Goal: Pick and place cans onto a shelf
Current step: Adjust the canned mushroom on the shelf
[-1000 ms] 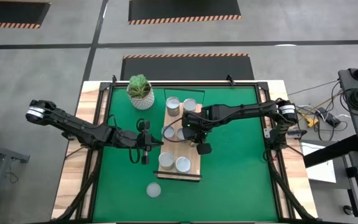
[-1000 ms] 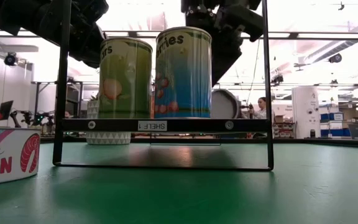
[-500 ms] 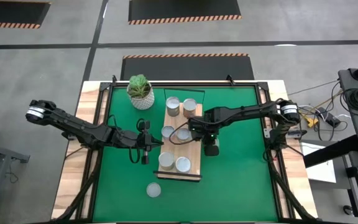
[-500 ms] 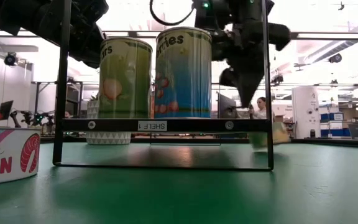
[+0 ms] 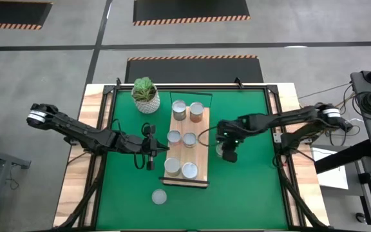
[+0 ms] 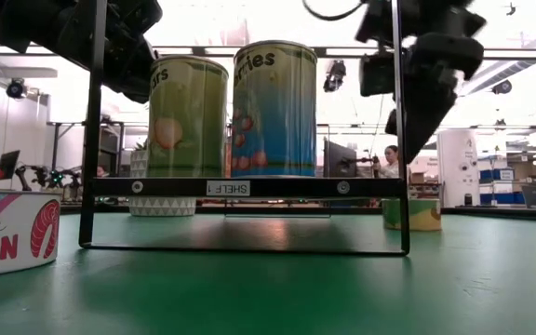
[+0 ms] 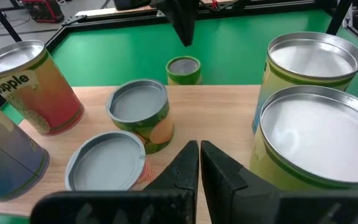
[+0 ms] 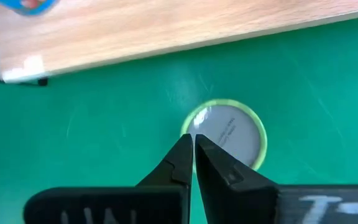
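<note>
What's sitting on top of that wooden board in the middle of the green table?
Six cans stand on the shelf: two at the end near the plant, two in the middle, two at the other end. Bare wood shows between them; the wood beneath each can is covered.

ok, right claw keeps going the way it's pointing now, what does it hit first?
Most likely the small green-rimmed can standing on the green mat beside the shelf. The right claw, shut, points down at its silver top. How far above it hangs is unclear.
</note>
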Tool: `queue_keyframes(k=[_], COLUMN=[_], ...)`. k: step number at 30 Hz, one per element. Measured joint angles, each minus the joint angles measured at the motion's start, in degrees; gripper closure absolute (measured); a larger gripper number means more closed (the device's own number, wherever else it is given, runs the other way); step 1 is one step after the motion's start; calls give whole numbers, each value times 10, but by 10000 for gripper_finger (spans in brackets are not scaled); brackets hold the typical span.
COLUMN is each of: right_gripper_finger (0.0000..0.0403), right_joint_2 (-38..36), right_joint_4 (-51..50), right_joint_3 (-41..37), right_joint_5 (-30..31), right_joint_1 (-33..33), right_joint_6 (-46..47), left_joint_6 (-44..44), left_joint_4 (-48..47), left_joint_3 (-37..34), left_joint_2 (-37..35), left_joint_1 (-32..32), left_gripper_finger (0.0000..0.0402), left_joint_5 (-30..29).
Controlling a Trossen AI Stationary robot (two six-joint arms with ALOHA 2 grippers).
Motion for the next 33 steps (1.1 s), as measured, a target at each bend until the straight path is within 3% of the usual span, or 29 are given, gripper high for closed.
queue_keyframes(k=[3,7,15,20,24,28,33], right_gripper_finger=[389,360,232,133,81,62,67], right_joint_2=[-45,-98,-153,-121,-82,-44,8], right_joint_4=[63,83,102,121,124,135,189], right_joint_3=[-60,-94,-134,-162,-165,-160,-159], right_joint_5=[3,56,108,78,69,93,146], right_joint_1=[0,0,0,6,23,40,65], right_joint_6=[12,10,50,89,82,67,43], left_joint_6=[0,0,0,0,0,0,0], left_joint_4=[0,1,4,7,9,10,10], left_joint_3=[0,0,0,0,0,0,0], left_joint_2=[0,0,0,0,0,0,0], left_joint_1=[0,0,0,0,0,0,0], left_gripper_finger=[402,402,402,402,402,402,402], left_joint_5=[0,0,0,0,0,0,-1])
